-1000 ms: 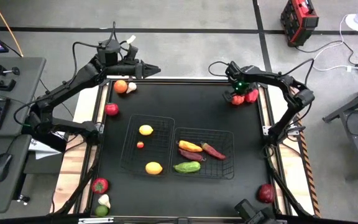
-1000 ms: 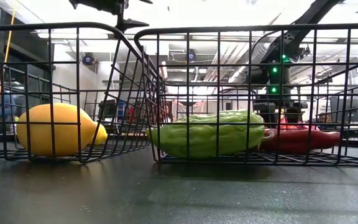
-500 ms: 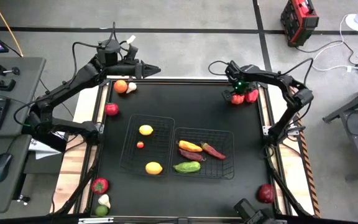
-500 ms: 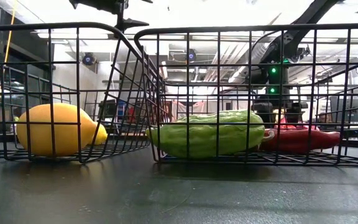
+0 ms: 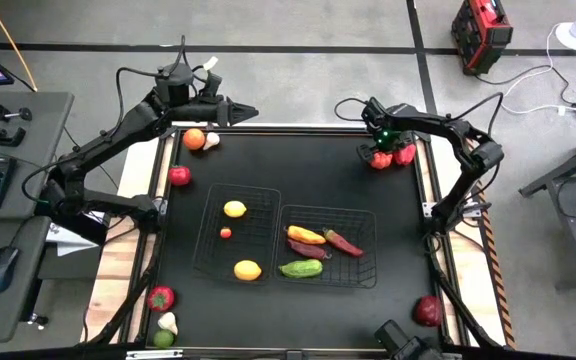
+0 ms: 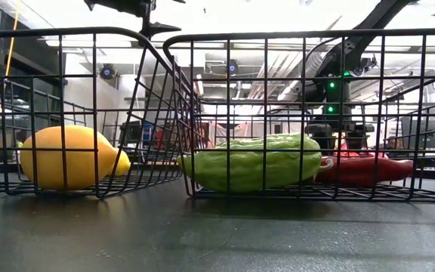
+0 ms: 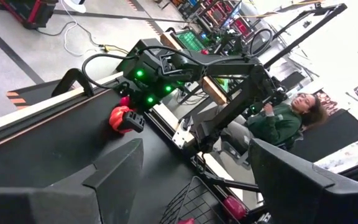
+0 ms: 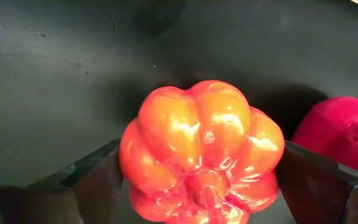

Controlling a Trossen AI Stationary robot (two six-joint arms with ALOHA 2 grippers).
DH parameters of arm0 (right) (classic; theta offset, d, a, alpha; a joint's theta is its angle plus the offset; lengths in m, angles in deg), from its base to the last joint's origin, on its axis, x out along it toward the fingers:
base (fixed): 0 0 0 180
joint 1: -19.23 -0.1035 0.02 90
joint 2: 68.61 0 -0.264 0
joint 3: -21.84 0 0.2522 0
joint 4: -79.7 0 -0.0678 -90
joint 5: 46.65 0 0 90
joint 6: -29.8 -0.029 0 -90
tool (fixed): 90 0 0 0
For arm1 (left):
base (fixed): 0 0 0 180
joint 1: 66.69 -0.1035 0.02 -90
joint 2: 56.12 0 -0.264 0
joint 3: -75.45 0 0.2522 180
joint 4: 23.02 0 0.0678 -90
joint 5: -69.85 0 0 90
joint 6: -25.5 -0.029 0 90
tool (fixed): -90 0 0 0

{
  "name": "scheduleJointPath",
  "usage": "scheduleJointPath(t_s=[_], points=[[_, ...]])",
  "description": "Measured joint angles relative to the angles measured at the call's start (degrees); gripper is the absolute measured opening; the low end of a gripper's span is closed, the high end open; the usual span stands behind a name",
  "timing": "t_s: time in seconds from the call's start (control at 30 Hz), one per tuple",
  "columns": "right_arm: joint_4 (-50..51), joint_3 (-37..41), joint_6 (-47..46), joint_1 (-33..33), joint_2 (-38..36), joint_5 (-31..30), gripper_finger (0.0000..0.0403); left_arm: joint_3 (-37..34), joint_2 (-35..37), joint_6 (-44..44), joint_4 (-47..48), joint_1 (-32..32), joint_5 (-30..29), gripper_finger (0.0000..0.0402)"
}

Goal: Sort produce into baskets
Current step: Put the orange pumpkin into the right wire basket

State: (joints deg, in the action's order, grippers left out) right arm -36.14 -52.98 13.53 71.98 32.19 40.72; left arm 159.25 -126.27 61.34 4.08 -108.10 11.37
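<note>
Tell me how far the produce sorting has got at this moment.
Roughly half done. The left basket holds two lemons and a small red fruit; the right basket holds three peppers and a green cucumber. In hand: the right gripper has its fingers on either side of the small orange pumpkin at the far right corner. Left: about eight pieces around the table edges. The left gripper waits at the far edge.

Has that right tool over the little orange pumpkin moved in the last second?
Hardly. In the high view the right tool with the pumpkin between its fingers has stayed in nearly the same place.
</note>
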Motion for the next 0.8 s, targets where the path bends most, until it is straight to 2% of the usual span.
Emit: scheduleJointPath(t_s=[0.2,0.47,0.57,0.67,0.8], points=[[0.36,0.00,-0.13,-0.73,-0.76,-0.45,0.0347,0.00,0.00,0.45,-0.34,0.00,0.01,0.0280],[2.97,-4.26,1.14,-2.62,-7.36,3.90,0.0346,0.00,0.00,1.81,-7.28,0.00,1.28,0.0280],[3.09,-5.20,1.06,-4.49,-10.40,7.78,0.0346,0.00,0.00,2.12,-8.93,0.00,1.35,0.0280],[2.00,-6.42,0.80,-7.97,-14.98,15.10,0.0346,0.00,0.00,2.10,-9.69,0.00,1.33,0.0280],[2.64,-6.49,1.11,-16.57,-19.94,25.29,0.0346,0.00,0.00,2.10,-10.03,0.00,1.33,0.0280]])
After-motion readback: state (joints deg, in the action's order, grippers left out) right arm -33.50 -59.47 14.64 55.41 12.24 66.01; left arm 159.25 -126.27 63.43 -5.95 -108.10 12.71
